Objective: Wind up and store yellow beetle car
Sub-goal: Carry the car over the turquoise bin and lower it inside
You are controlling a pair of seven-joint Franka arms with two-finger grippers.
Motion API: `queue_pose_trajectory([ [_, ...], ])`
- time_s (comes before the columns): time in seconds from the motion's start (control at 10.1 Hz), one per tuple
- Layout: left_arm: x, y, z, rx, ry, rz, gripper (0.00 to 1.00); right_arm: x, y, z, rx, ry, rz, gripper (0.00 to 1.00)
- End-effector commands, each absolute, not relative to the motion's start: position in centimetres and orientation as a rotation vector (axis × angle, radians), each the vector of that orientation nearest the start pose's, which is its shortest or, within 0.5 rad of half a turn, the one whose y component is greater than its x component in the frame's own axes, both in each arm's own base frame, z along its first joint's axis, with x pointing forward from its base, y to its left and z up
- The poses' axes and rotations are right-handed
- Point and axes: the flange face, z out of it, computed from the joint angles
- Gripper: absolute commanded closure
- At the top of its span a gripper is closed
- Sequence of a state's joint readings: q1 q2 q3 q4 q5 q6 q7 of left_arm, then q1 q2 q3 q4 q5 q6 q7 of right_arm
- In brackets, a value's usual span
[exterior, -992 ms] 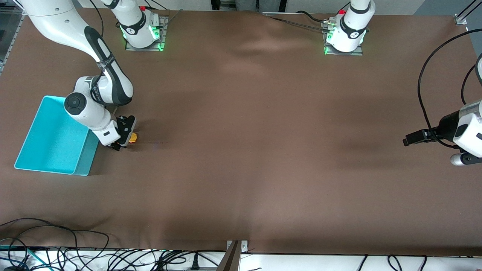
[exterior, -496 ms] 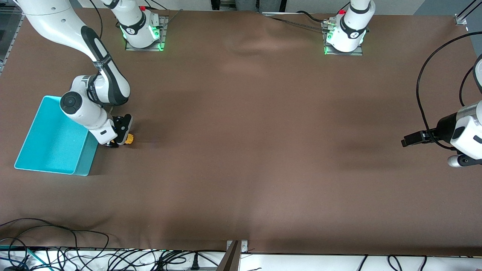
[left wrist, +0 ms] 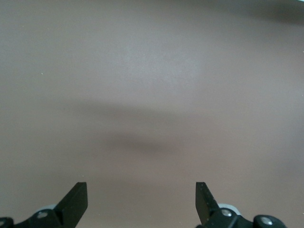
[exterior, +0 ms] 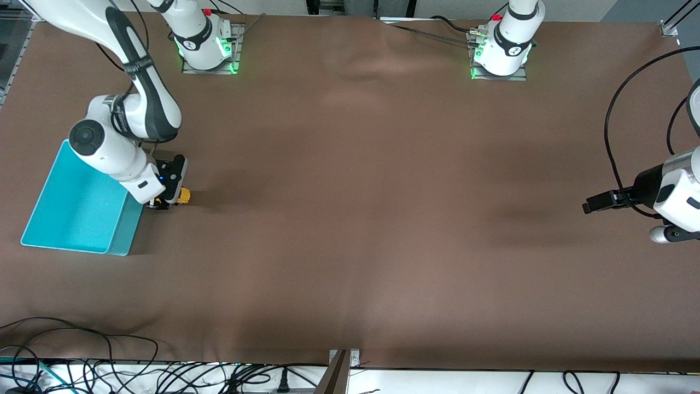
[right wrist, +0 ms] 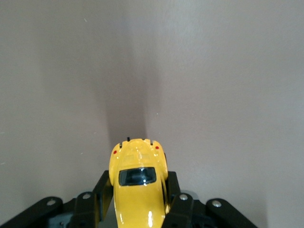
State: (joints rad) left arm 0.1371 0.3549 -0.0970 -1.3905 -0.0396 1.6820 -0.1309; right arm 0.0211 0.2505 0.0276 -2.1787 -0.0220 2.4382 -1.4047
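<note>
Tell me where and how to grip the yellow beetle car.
Grip the yellow beetle car across its two flanks, coming from above, one finger per side. Its body is narrow and rounded, so only the flanks give opposed faces. The right end effector holds it just so, beside the teal bin. The left end effector waits open over bare table.

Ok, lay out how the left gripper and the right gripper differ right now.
The right gripper is shut on the yellow beetle car; the left gripper is open and holds nothing. The right gripper is low over the table, beside the teal bin; the left gripper waits over bare table at the left arm's end. Both are black two-finger grippers.
</note>
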Motion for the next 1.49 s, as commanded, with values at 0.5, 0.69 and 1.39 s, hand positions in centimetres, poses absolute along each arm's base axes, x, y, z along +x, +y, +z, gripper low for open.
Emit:
queue_pose_trajectory([
  [0.5,65.9,3.7,50.5,-3.215,-0.269,0.113,0.00,54.8,-8.3,33.4,-2.137,-2.316,0.035,0.98],
  [0.69,65.9,4.4,50.4,-3.213,-0.286,0.112,0.00,53.8,-13.5,31.8,-2.103,-2.325,0.078,0.98],
  [1.39,65.8,4.9,50.1,-3.215,-0.298,0.124,0.00,49.4,-23.9,23.1,-1.847,-2.369,0.093,0.97],
])
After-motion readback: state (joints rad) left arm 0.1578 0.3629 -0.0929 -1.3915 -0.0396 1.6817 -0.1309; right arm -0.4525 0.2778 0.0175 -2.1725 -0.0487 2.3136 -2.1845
